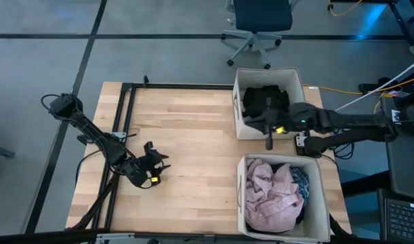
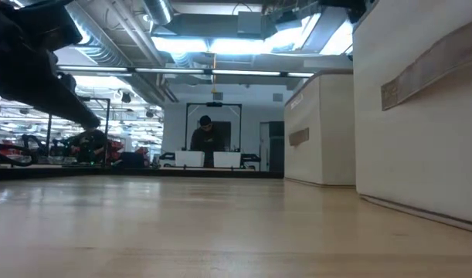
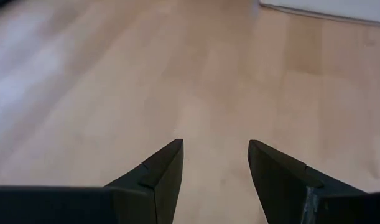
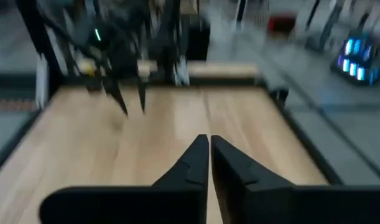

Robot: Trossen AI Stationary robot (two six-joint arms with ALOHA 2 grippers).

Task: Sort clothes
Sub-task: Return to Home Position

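1. Clothes all inside two beige bins at the right edge of the counter (image 1: 193,129). Pale pink garment (image 1: 271,200) heaped in the near bin (image 1: 323,203), a bit of blue plaid (image 1: 300,181) beside it. Black garments (image 1: 264,100) in the far bin (image 1: 239,108).
2. No garment visible on the bare wood of the counter.
3. Right gripper (image 4: 209,138) over the near wall of the far bin, between the two bins, pointing left across the counter. Fingers closed almost together, gripping nothing.
4. Left gripper (image 3: 214,146) low over the near left part of the counter, well apart from both bins. Fingers part open, empty.
5. Step in hand, by judgement: sorting apparently done, return of both arms to a rest pose.
6. Next move, by judgement: drawing the right arm back clear of the bin walls without snagging fabric. Nothing left to pick up, as far as visible.
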